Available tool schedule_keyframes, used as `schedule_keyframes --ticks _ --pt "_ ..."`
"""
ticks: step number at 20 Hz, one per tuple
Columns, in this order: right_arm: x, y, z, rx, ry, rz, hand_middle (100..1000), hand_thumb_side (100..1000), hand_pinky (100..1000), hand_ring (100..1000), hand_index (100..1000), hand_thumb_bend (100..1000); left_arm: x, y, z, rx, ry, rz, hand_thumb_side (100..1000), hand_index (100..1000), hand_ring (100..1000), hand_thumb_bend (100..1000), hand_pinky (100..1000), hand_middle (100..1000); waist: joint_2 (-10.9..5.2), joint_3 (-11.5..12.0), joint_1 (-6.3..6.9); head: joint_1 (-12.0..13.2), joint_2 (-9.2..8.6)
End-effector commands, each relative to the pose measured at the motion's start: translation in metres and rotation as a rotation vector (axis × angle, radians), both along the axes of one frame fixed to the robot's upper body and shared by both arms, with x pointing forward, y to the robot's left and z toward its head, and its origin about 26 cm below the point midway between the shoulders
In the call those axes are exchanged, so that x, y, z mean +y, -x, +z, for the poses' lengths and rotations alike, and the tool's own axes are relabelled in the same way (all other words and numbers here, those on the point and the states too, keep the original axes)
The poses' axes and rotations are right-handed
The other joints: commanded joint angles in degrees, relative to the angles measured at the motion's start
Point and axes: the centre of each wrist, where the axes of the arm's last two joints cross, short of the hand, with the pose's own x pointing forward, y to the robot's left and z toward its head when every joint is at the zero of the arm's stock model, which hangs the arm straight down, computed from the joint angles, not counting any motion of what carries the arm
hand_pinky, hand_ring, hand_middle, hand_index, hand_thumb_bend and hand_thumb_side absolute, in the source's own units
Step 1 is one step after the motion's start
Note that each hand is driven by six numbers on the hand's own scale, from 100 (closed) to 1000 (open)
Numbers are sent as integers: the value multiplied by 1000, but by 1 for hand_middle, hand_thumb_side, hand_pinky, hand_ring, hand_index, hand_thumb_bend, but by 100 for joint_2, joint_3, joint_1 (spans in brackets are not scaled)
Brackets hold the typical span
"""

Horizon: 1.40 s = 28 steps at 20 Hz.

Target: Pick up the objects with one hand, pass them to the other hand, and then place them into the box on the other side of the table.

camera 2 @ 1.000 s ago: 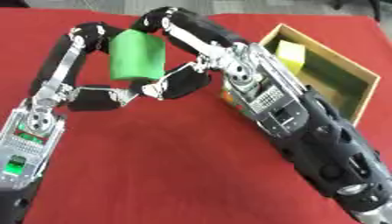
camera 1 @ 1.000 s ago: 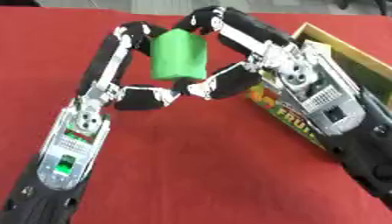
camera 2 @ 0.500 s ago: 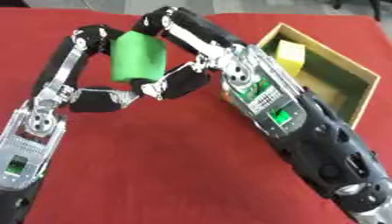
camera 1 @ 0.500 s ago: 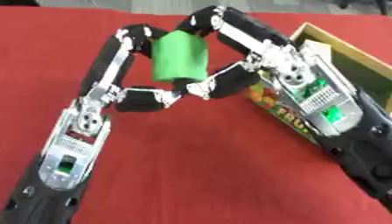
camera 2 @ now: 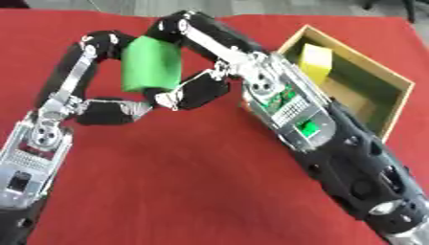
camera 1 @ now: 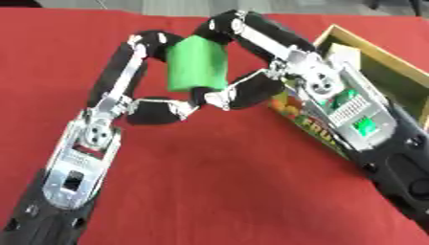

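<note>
the left hand (camera 1: 138, 79) had its fingers curled over the top of a green block (camera 1: 197, 65) with its thumb reaching in at the block's lower edge, so the block was pinched there above the counter (camera 1: 226, 182), which was covered in red. the right hand (camera 1: 264, 62) closed on the same block from the other side, fingers wrapped over its upper right corner and thumb pressed near the bottom, touching the left thumb's tip. the block stood nearly upright between the two hands, lifted clear of the red surface, near the far middle of the counter. just beside the right forearm, on the right side, sat an open wooden box (camera 2: 399, 100) with printed lettering on its near wall. inside it, toward the far end, lay a yellow block (camera 2: 316, 59).
</note>
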Motion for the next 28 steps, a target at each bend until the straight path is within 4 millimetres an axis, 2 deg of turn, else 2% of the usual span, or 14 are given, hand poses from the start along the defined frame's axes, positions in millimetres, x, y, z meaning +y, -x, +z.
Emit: schedule_keyframes --ticks 1,3,4,9,12,18,20,22,28 --pt "-6 6 14 -43 -9 7 441 113 790 742 536 105 -2 1 3 -30 -33 3 296 880 695 829 725 646 -122 -4 18 -28 -17" --pt "-6 8 16 -44 -12 9 440 111 789 742 535 105 0 0 2 -41 -42 23 307 888 697 856 725 647 -125 -5 16 -45 -10" --pt "-7 8 16 -44 -13 10 440 108 789 742 534 105 0 0 2 -46 -44 32 340 891 698 903 725 649 -125 -5 15 -52 -10" --pt "-10 10 18 -46 -25 6 438 104 787 742 533 103 3 -1 -1 -59 -43 74 418 893 700 1000 725 650 -127 -11 13 -53 2" --pt "-11 12 19 -46 -33 6 437 103 787 742 532 101 4 -2 -3 -63 -39 103 447 899 701 1000 724 652 -128 -16 15 -51 15" --pt "-18 17 21 -46 -52 5 439 102 787 743 536 100 13 -4 -10 -49 -27 164 444 881 689 999 715 636 -132 -46 18 -79 28" --pt "-26 22 24 -53 -74 -6 443 100 787 744 540 100 21 -5 -14 -39 -23 194 436 870 684 951 713 630 -143 -68 20 -114 35" --pt "-38 28 29 -62 -109 -23 448 100 788 746 548 100 33 -6 -19 -24 -11 238 429 858 674 821 707 619 -161 -99 27 -172 41" --pt "-80 32 38 -43 -248 -107 466 112 794 754 577 100 74 -2 -30 15 58 387 484 830 662 653 703 599 -236 -160 92 -381 66"
